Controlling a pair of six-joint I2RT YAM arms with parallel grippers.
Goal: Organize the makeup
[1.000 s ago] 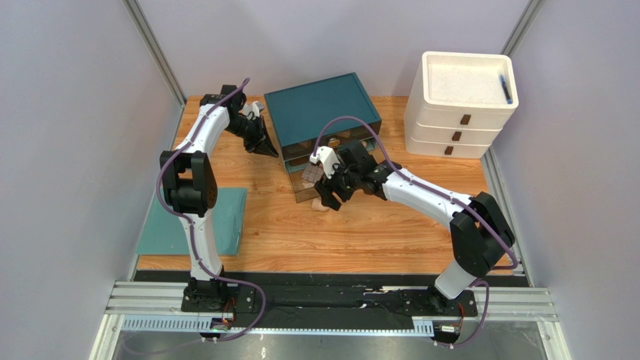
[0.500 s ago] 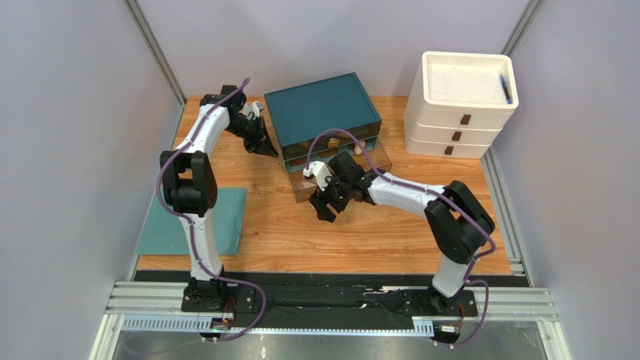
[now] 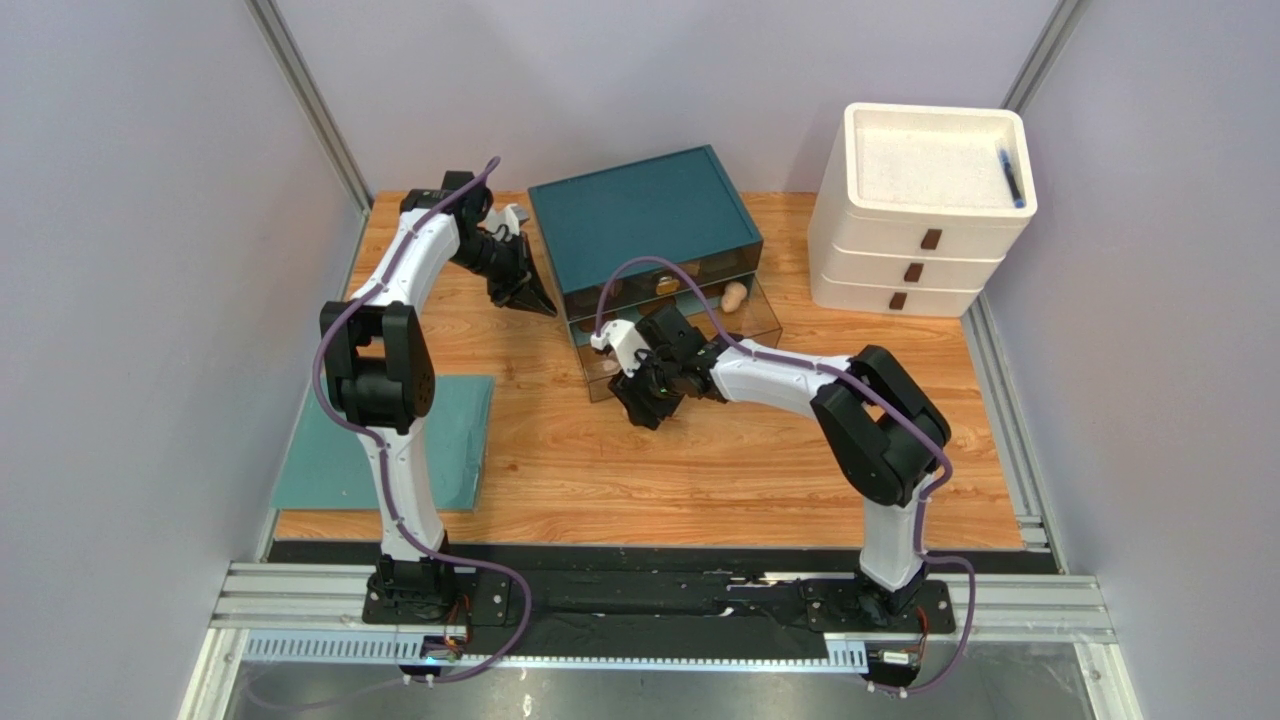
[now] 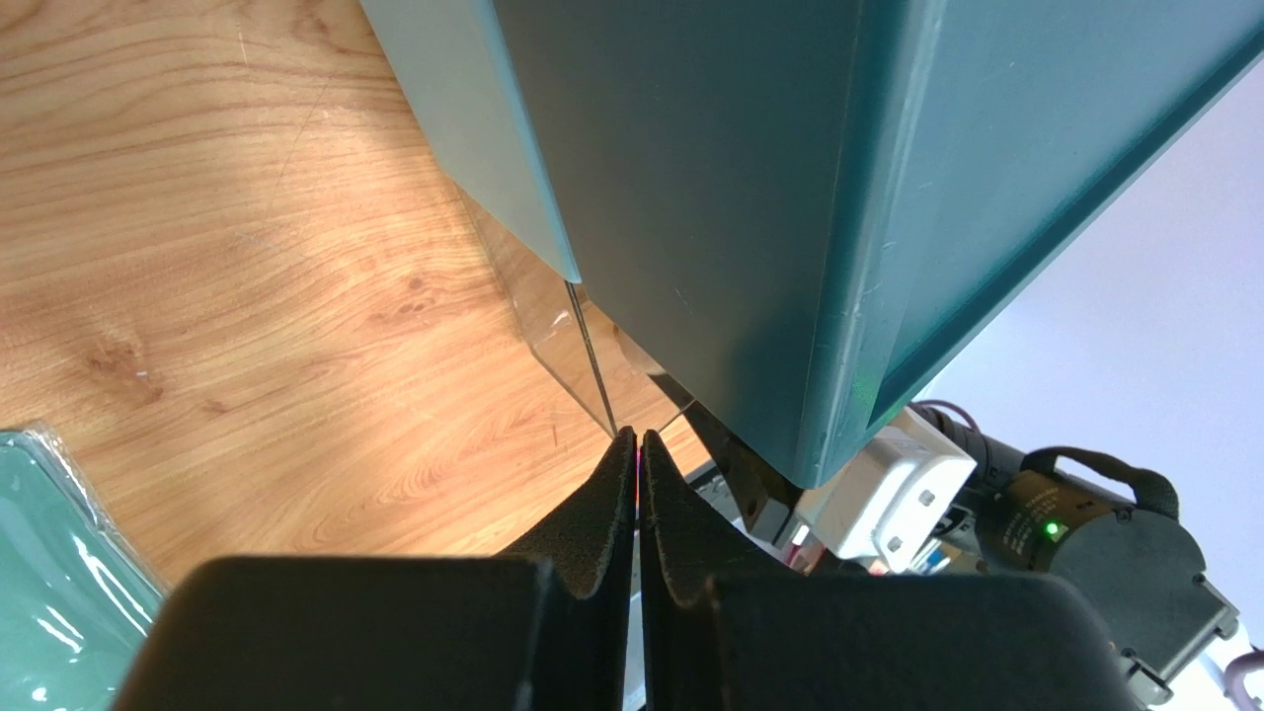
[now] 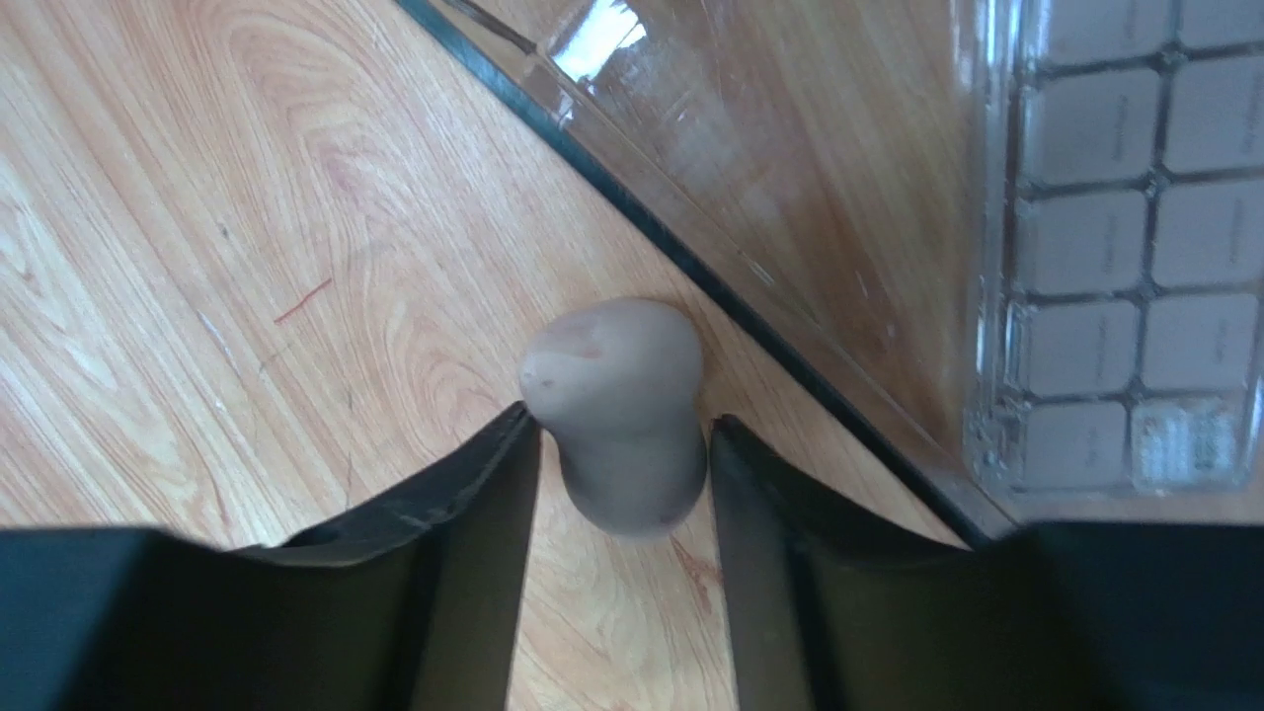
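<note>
A beige egg-shaped sponge [image 5: 619,408] lies on the wooden table beside the front wall of an open clear drawer [image 5: 772,193]. My right gripper [image 5: 619,445] is open and low over the table, one finger on each side of the sponge, close against it. A flat palette of brownish squares [image 5: 1128,252] lies in that drawer. From above, my right gripper [image 3: 649,402] covers the sponge. A second beige sponge [image 3: 732,299] sits in the lower, open drawer of the teal drawer box [image 3: 646,210]. My left gripper [image 3: 534,300] is shut and empty at the box's left side [image 4: 698,178].
A white three-drawer unit [image 3: 917,240] stands at the back right, with a blue pen [image 3: 1011,176] in its top tray. A teal mat [image 3: 323,450] lies at the table's left edge and shows in the left wrist view [image 4: 45,593]. Grey walls close in on both sides.
My right gripper has moved left and down along the clear drawer's front until its fingers straddle the sponge. The left arm has not moved.
</note>
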